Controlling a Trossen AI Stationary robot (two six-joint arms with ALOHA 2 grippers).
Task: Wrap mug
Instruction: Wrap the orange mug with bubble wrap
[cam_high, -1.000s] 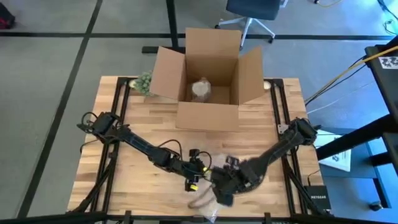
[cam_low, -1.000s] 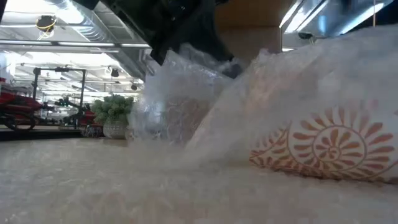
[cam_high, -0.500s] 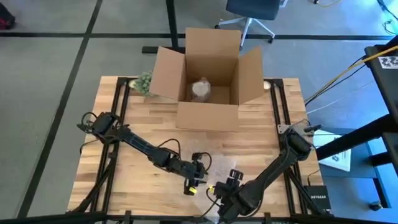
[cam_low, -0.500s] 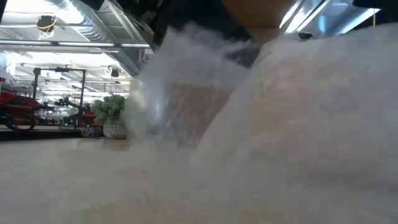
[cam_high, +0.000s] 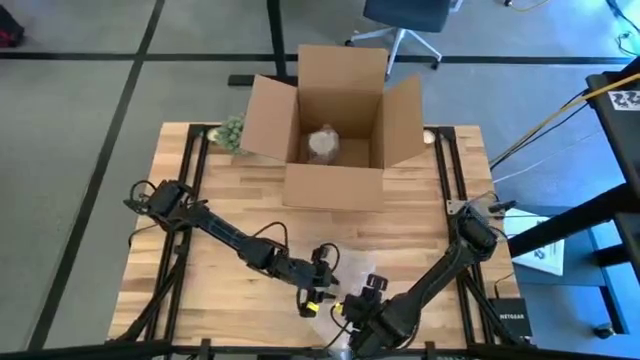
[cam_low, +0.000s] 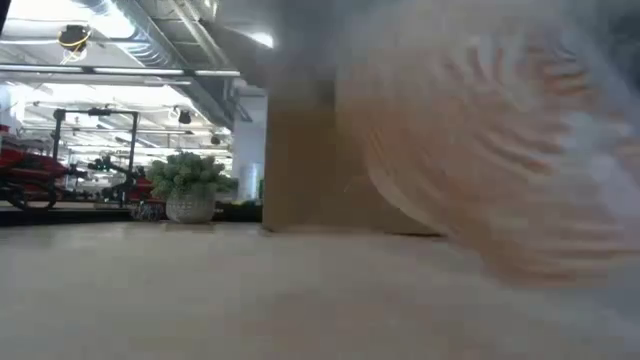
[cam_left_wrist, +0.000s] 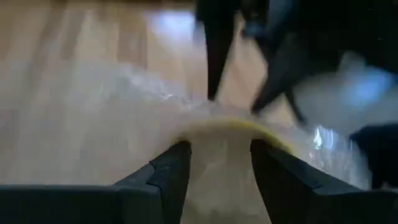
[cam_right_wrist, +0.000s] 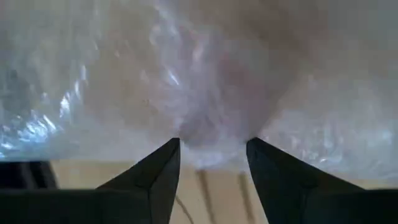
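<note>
Between my two claws, at the near edge of the desk (cam_high: 210, 190), sits the bubble-wrapped mug (cam_right_wrist: 211, 93). My right claw (cam_right_wrist: 211, 163) is apart, wrap right against it. My left claw (cam_left_wrist: 219, 167) is apart too, touching the wrap.

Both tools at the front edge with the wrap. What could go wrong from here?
1. The wrapped mug sits at the table's front edge beside the right tool, so it might slide off.
2. The left tool straddles bubble wrap; a pull may undo the wrap.
3. The two tools work close together; they may collide.
</note>
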